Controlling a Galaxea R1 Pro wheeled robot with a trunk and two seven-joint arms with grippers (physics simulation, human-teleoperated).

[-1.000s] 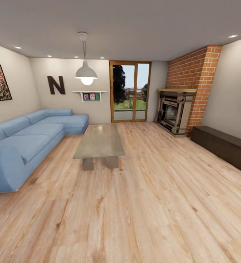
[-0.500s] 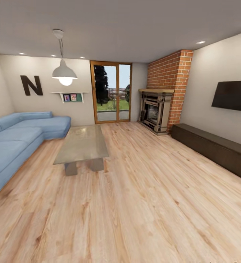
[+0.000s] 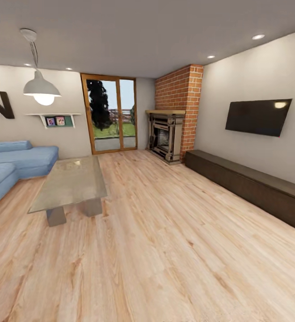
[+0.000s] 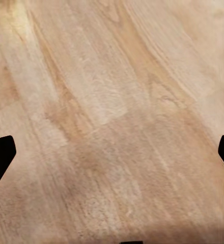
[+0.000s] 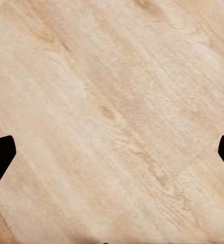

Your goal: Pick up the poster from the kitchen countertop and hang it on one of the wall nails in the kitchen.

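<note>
I'm in a living room — neither poster nor kitchen in sight. Left claw (image 4: 112, 152) and right claw (image 5: 112, 152) hang spread wide, empty, over the floor (image 3: 165, 250). My worry: clipping the coffee table (image 3: 69, 183) while turning.

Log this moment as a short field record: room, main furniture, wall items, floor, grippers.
room: living room, no kitchen in sight
seating: blue corner sofa
table: glass-topped low coffee table
wall items: black flat television; red brick fireplace
floor: pale wooden plank floor
left gripper: open, empty, above floor
right gripper: open, empty, above floor
</note>
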